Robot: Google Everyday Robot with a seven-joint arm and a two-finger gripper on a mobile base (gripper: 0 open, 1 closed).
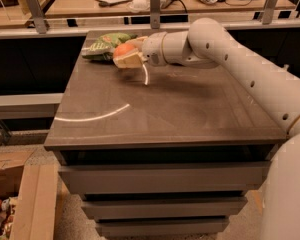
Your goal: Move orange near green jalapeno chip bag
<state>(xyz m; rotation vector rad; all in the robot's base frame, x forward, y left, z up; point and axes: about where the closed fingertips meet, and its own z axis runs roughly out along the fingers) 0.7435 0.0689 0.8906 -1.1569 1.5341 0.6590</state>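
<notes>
Dark brown is the table (190, 109) top in my one camera view, and I take the green jalapeno chip bag (102, 45) lying on it as my landmark. The orange (122, 50) is just to the right of the bag, at its edge; I cannot tell whether the two touch. The gripper (130, 58) is right beside the bag as well, its jaws clamped on the orange, one in front and one behind. The white arm (250, 74) stretches away to the bag's right.
</notes>
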